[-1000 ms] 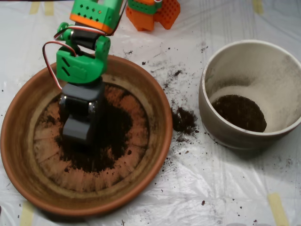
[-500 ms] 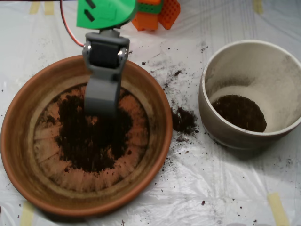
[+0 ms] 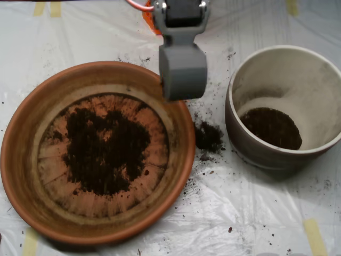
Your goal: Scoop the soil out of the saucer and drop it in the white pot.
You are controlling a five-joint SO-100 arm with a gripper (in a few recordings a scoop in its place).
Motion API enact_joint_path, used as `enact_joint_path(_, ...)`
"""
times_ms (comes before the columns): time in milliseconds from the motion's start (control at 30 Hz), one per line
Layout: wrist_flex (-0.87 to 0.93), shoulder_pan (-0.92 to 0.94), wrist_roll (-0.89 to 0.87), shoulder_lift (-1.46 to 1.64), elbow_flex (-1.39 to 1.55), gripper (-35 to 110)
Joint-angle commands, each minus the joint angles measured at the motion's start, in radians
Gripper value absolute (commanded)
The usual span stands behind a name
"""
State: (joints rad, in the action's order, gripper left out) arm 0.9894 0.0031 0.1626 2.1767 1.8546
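Soil (image 3: 106, 152) mostly sits as a dark patch mid-floor of the saucer (image 3: 21, 160); a smaller load already lies at the bottom of the white pot (image 3: 319, 144), and a spilled clump (image 3: 208, 136) lies on the plastic sheet (image 3: 256, 213) between the two. Scoop (image 3: 183, 72) hangs over the saucer's upper-right rim, short of the pot; shells look closed, contents hidden. Risk: any seam gap or early opening drops soil onto the sheet beside that clump; a low pass could clip the pot's thick rim
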Motion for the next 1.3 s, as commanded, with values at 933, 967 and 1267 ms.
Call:
enact_joint_path(933, 0.735, -0.457, 0.023, -0.769, -1.195, 37)
enact_joint_path(967, 0.753, -0.462, 0.023, -0.784, -1.215, 37)
enact_joint_path(1267, 0.781, -0.457, 0.012, -0.784, -1.221, 36)
